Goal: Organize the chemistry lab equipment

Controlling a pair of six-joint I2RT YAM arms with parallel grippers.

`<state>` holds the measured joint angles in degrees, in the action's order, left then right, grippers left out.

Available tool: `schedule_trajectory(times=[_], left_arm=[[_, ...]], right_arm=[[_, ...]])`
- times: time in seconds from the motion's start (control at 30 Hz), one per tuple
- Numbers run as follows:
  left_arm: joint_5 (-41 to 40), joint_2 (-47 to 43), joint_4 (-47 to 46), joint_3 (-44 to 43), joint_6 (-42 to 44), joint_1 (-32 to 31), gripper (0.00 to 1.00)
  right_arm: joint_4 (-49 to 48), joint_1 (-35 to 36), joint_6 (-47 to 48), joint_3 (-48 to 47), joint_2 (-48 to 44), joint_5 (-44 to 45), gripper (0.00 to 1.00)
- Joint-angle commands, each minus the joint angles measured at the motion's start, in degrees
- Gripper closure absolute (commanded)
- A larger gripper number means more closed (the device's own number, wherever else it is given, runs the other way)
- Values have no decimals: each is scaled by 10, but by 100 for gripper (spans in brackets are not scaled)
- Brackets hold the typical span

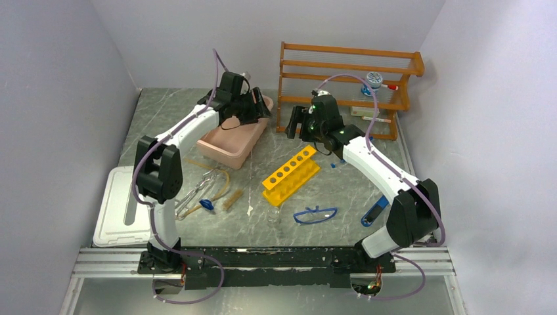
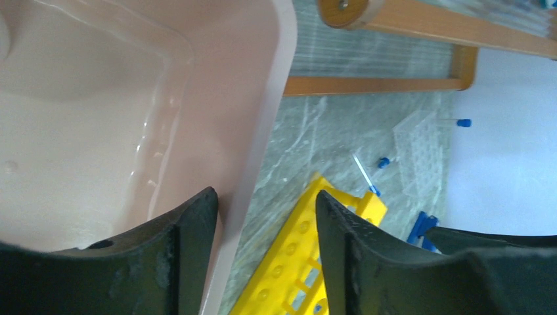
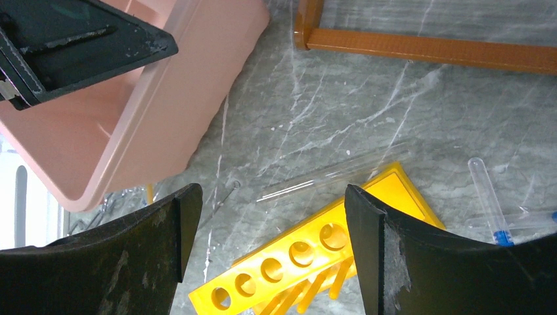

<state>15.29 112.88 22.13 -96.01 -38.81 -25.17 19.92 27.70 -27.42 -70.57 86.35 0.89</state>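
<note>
My left gripper hangs open at the pink tub. In the left wrist view the tub's right wall runs between the fingers, one over the inside and one over the table. My right gripper is open and empty above the yellow holed rack, which lies flat. A clear tube lies just beyond the rack, and a blue-capped tube lies to its right. The goggles, tiny beaker, tongs and tan tubing lie near the front.
The wooden shelf rack stands at the back right with a round blue-and-white container on it. The white lid lies at the front left. A blue item lies by the right arm's base. Grey walls close in both sides.
</note>
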Motion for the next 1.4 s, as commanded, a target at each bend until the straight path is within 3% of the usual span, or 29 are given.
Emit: schedule_trajectory(times=[0.0,0.17,0.3,0.5,0.6,0.9,1.1,1.27,1.37], left_arm=[[1,-14,-13,-28,8,-10,32],[-59,-60,20,-54,99,-10,22],[-47,-141,5,-16,185,-22,17],[-38,-246,47,64,320,-101,3],[-52,-295,74,112,351,-160,3],[-191,-361,163,213,280,-349,8],[-221,-361,147,292,186,-452,16],[-316,-347,152,342,102,-505,15],[-327,-335,138,347,96,-508,12]], right_arm=[[-10,-1,2,4,-23,11,17],[4,-2,8,3,-40,18,17],[17,-1,11,14,-64,27,17],[48,-2,9,41,-102,50,17],[60,-4,2,54,-119,65,17],[97,-22,-70,105,-156,112,16],[121,-56,-92,137,-169,119,16],[130,-70,-113,157,-204,132,15],[145,-71,-142,155,-221,129,15]])
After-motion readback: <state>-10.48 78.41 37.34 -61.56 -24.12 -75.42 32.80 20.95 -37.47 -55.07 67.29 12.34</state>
